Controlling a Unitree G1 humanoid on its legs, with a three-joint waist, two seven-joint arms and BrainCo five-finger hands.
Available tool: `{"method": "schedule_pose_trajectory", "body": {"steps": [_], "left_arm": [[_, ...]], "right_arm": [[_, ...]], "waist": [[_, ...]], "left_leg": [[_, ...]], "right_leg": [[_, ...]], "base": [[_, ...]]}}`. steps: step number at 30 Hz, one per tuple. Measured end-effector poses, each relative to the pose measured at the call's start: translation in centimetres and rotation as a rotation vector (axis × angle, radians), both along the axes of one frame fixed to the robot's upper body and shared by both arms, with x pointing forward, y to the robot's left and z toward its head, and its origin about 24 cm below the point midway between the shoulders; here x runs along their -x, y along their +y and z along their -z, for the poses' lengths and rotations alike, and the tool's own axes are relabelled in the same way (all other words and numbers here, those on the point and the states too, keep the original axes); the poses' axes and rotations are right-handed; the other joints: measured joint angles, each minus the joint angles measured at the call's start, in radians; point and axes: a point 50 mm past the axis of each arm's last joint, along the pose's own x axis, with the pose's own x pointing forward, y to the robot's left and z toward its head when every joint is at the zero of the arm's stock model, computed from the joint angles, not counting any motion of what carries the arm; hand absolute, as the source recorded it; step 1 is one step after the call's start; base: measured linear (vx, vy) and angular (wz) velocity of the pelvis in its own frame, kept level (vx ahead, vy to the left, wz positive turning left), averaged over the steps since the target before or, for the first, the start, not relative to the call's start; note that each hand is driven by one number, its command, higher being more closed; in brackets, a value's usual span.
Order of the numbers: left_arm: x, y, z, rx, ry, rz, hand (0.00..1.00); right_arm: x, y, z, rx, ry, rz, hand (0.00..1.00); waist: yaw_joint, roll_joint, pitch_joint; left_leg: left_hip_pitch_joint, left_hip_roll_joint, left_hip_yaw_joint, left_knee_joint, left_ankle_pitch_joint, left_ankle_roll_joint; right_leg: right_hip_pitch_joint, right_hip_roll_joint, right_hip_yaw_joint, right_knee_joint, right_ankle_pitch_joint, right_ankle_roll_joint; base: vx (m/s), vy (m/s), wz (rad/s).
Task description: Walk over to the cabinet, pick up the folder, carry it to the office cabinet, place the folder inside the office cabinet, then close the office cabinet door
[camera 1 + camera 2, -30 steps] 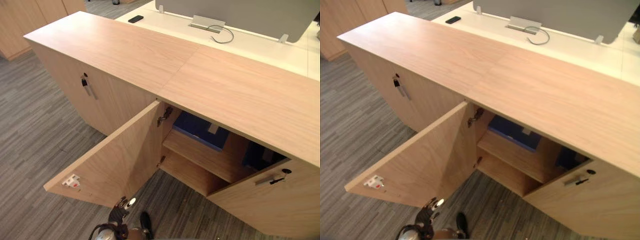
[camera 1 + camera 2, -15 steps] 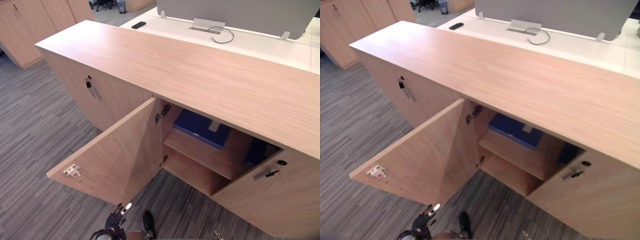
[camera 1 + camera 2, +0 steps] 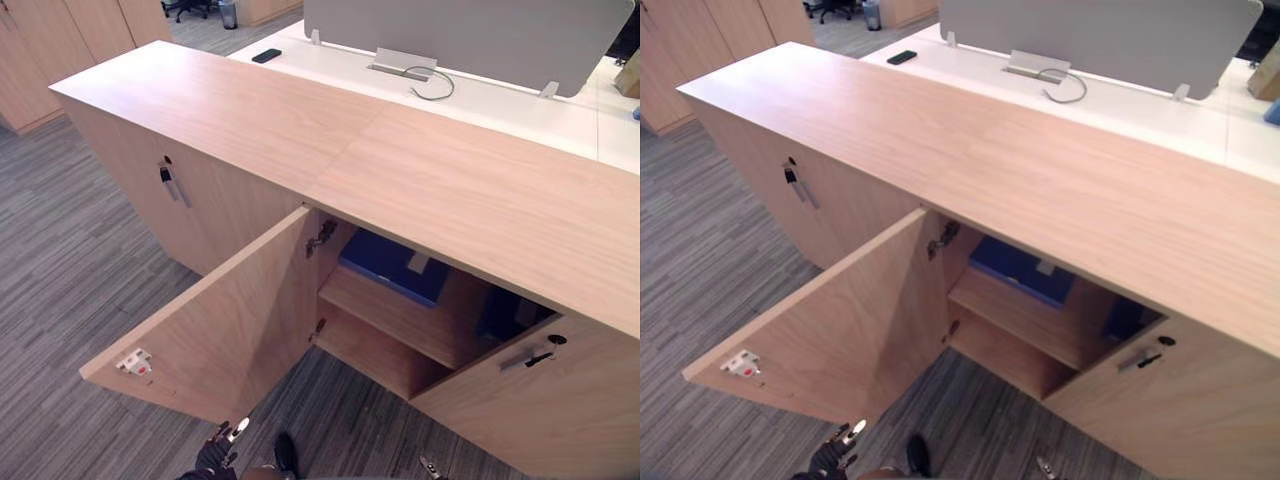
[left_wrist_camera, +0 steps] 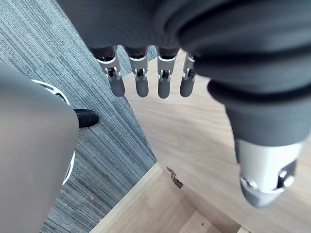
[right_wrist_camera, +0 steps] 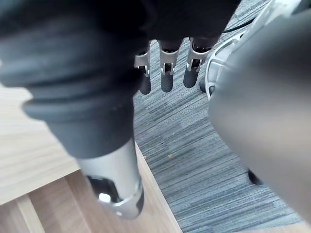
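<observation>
A blue folder (image 3: 392,265) lies flat on the upper shelf inside the light wood office cabinet (image 3: 450,190). The cabinet's left door (image 3: 225,320) swings wide open towards me. Its right door (image 3: 535,400) stands shut. My left hand (image 3: 218,455) hangs low in front of the open door, fingers (image 4: 141,82) straight and holding nothing. My right hand (image 3: 430,467) shows as a fingertip at the bottom edge below the right door. Its fingers (image 5: 166,77) hang relaxed over the carpet, empty.
A closed cabinet door with a metal handle (image 3: 172,183) stands to the left of the open one. Behind the cabinet is a white desk (image 3: 500,95) with a grey screen, a cable and a black phone (image 3: 266,55). More wood cabinets (image 3: 40,45) stand far left.
The whole picture has shifted, so the camera moved. The left hand now shows lower at the bottom edge, and a right fingertip has come into view. Folder and doors are unchanged.
</observation>
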Motion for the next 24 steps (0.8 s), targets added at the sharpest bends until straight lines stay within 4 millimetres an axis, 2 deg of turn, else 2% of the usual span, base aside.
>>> {"method": "schedule_pose_trajectory", "body": {"steps": [1, 3, 4, 5, 7, 9, 11, 12, 13, 16, 20, 23, 24], "left_arm": [[0.0, -0.3, 0.2, 0.004, 0.014, 0.009, 0.00], [-0.1, -0.6, 0.4, -0.016, 0.031, 0.052, 0.00], [-0.3, -0.6, 0.4, -0.037, 0.037, 0.080, 0.00], [-0.5, -0.7, 0.3, -0.045, 0.036, 0.084, 0.00], [-0.4, -0.6, 0.4, -0.059, 0.038, 0.076, 0.00], [-0.2, -0.3, 0.4, -0.066, 0.042, 0.060, 0.00], [-0.2, 0.0, 0.3, -0.077, 0.042, 0.047, 0.00], [-0.2, 0.5, 0.3, -0.090, 0.043, 0.041, 0.00], [0.0, 0.3, 0.4, -0.088, 0.054, 0.037, 0.00], [0.2, -0.3, 0.6, -0.074, 0.063, 0.033, 0.00], [0.0, -0.5, 0.6, -0.074, 0.056, 0.058, 0.00], [-1.2, -0.5, -0.1, -0.082, 0.005, 0.091, 0.00], [-1.4, -0.5, -0.3, -0.084, -0.005, 0.096, 0.00]], "right_arm": [[0.2, -0.1, 0.0, 0.005, 0.005, -0.004, 0.00], [0.2, -0.8, -0.2, 0.033, -0.010, 0.002, 0.00], [0.4, -0.9, -0.2, 0.036, -0.007, 0.003, 0.00], [0.6, -0.8, -0.2, 0.032, 0.000, 0.005, 0.00], [1.3, -0.3, 0.0, 0.011, 0.018, 0.029, 0.00], [1.6, -0.1, 0.1, 0.000, 0.033, 0.028, 0.00], [1.8, 0.3, 0.3, -0.015, 0.047, 0.026, 0.00], [2.0, 0.7, 0.4, -0.031, 0.060, 0.024, 0.00], [2.1, 0.6, 0.4, -0.034, 0.067, 0.032, 0.00], [2.1, -0.1, 0.4, -0.019, 0.065, 0.055, 0.00], [2.1, -0.1, 0.4, -0.013, 0.072, 0.035, 0.00], [1.3, -0.4, 0.3, -0.001, 0.058, 0.016, 0.00], [1.1, -0.4, 0.3, 0.000, 0.054, 0.017, 0.00]], "waist": [[-0.011, 0.005, -0.002], [-0.026, 0.020, -0.010], [-0.027, 0.021, -0.013], [-0.026, 0.018, -0.015], [-0.021, 0.015, -0.020], [-0.018, 0.005, -0.033], [-0.007, -0.017, -0.047], [0.001, -0.037, -0.053], [0.003, -0.035, -0.065], [0.004, -0.008, -0.065], [0.003, -0.006, -0.052], [0.005, -0.009, -0.016], [0.008, -0.010, -0.012]], "left_leg": [[-0.006, -0.003, -0.031, 0.001, -0.006, 0.007], [-0.011, 0.003, -0.083, 0.004, -0.006, 0.009], [-0.016, 0.008, -0.116, 0.014, -0.003, 0.012], [-0.021, 0.009, -0.132, 0.019, -0.003, 0.012], [-0.037, 0.005, -0.189, 0.029, 0.002, 0.005], [-0.053, 0.003, -0.224, 0.031, 0.013, -0.012], [-0.063, -0.001, -0.246, 0.031, 0.022, -0.027], [-0.060, -0.014, -0.250, 0.027, 0.029, -0.035], [-0.051, -0.008, -0.258, 0.020, 0.037, -0.047], [-0.020, 0.036, -0.277, 0.004, 0.048, -0.072], [-0.020, 0.063, -0.342, 0.008, 0.061, -0.103], [-0.060, 0.054, -0.393, 0.034, 0.072, -0.105], [-0.075, 0.050, -0.382, 0.049, 0.063, -0.094]], "right_leg": [[-0.021, -0.014, 0.015, 0.070, -0.002, -0.004], [-0.102, -0.042, 0.168, 0.248, 0.004, -0.046], [-0.162, -0.036, 0.312, 0.321, -0.024, -0.054], [-0.173, -0.026, 0.367, 0.322, -0.046, -0.040], [-0.187, -0.011, 0.477, 0.255, -0.092, 0.026], [-0.189, -0.006, 0.480, 0.153, -0.102, 0.045], [-0.190, 0.003, 0.473, 0.058, -0.088, 0.054], [-0.191, 0.005, 0.474, 0.020, -0.047, 0.054], [-0.166, 0.010, 0.466, -0.001, -0.068, 0.080], [-0.128, 0.058, 0.442, -0.025, -0.071, 0.067], [-0.080, 0.105, 0.372, -0.054, -0.072, 0.063], [-0.057, 0.107, 0.301, -0.060, -0.070, 0.060], [-0.059, 0.102, 0.290, -0.059, -0.069, 0.059]], "base": [[-0.02, 0.100, 0.63], [0.00, 0.131, 0.72], [0.02, 0.104, 0.66], [0.04, 0.089, 0.87], [0.04, 0.010, 0.84], [0.01, -0.115, 0.62], [0.00, -0.236, 0.40], [0.01, -0.328, 0.24], [0.02, -0.279, 0.18], [-0.01, -0.237, 0.13], [-0.01, -0.153, 0.43], [-0.01, -0.027, 0.65], [-0.05, 0.050, 0.52]]}}
